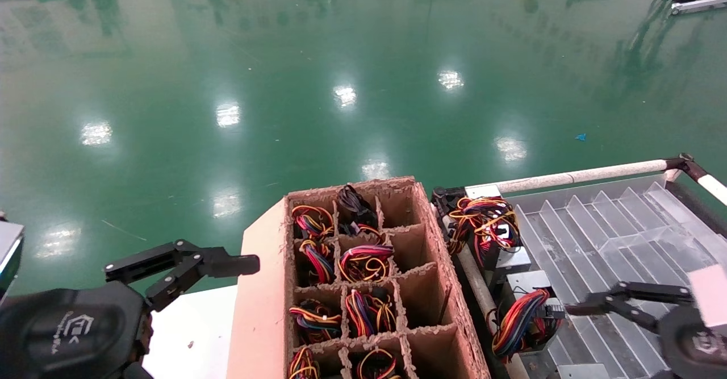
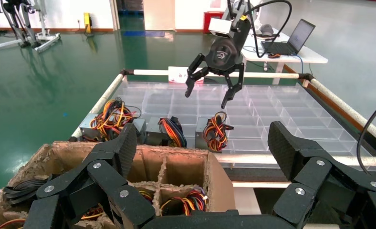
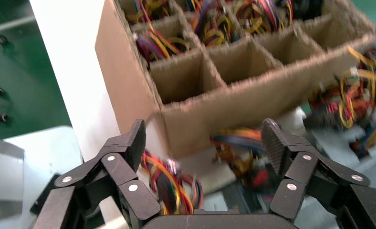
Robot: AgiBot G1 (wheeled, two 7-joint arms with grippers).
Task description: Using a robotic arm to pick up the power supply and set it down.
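Note:
Three power supplies, silver-grey boxes with red, yellow, orange and black wire coils, sit in a row on the clear tray beside the cardboard box: a far one (image 1: 485, 225), a middle one (image 1: 525, 311) (image 2: 166, 132) and a near one (image 2: 217, 131). My right gripper (image 1: 593, 300) (image 2: 214, 90) (image 3: 204, 138) hangs open just above the nearer two and holds nothing. Between its fingers lie a silver box (image 3: 207, 164) and wire coils (image 3: 169, 183). My left gripper (image 1: 187, 271) (image 2: 205, 148) is open and empty, left of the cardboard box.
The cardboard box (image 1: 423, 288) (image 2: 222, 183) (image 3: 129, 90) has compartments, several holding wire bundles and the right-hand column empty. The clear compartmented tray (image 1: 613, 231) (image 2: 272, 105) has a white tube rail (image 1: 579, 174). A white table (image 1: 193, 328) lies under the box. Green floor lies beyond.

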